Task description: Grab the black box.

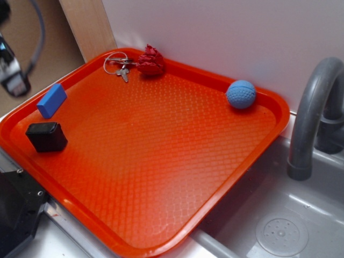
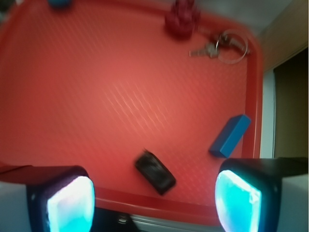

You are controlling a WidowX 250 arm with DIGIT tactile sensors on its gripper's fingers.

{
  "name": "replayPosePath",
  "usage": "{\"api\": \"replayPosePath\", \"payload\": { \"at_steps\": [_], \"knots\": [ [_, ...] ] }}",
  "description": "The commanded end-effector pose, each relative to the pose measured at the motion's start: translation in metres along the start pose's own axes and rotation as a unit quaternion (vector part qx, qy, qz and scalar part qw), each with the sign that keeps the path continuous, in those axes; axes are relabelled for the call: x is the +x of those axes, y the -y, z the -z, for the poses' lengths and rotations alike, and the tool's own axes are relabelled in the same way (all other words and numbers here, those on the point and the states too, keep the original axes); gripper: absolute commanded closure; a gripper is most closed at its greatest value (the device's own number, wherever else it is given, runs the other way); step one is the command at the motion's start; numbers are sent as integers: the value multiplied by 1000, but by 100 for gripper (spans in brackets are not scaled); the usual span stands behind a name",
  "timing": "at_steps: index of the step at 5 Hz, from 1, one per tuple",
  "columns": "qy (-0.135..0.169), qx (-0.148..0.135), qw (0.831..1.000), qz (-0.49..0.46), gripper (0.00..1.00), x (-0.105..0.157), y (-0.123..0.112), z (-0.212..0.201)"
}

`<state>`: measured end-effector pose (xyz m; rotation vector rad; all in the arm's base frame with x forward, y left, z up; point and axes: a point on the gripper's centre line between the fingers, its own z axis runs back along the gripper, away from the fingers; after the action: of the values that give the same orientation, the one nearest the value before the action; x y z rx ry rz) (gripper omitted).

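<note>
The black box [image 1: 46,136] sits on the orange tray [image 1: 161,161] near its left rim, just in front of the flat blue block [image 1: 52,100]. In the wrist view the black box [image 2: 155,172] lies slantwise between and a little beyond my two fingers, close to the tray's near rim [image 2: 159,202]. My gripper [image 2: 154,203] hovers above that rim, open wide, with nothing between its glowing cyan pads [image 2: 72,205]. Its fingers are well apart from the box. In the exterior view only a blurred part of the arm [image 1: 12,70] shows at the top left.
On the tray there are also a blue ball [image 1: 241,94] at the far right, a red crumpled thing [image 1: 151,61] and a ring of keys [image 1: 118,65] at the back. A grey tap [image 1: 312,118] and a sink [image 1: 279,231] lie to the right. A black part [image 1: 16,209] sits at the lower left.
</note>
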<state>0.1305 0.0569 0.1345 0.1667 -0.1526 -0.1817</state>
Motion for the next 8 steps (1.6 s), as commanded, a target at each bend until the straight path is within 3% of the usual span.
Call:
{"api": "replayPosePath", "payload": {
  "at_steps": [1,2,3,4,5,6,7,8],
  "knots": [
    [12,-30,995,94,0,-12,-6,65],
    [9,-62,992,112,0,-7,-4,89],
    [17,-73,988,132,20,3,11,97],
    [29,-64,988,140,100,2,15,90],
    [39,-52,989,134,100,4,12,77],
    [57,-42,996,59,100,37,2,32],
    [38,38,999,0,100,90,7,-13],
    [52,67,995,-59,96,116,7,-63]
  ]
}}
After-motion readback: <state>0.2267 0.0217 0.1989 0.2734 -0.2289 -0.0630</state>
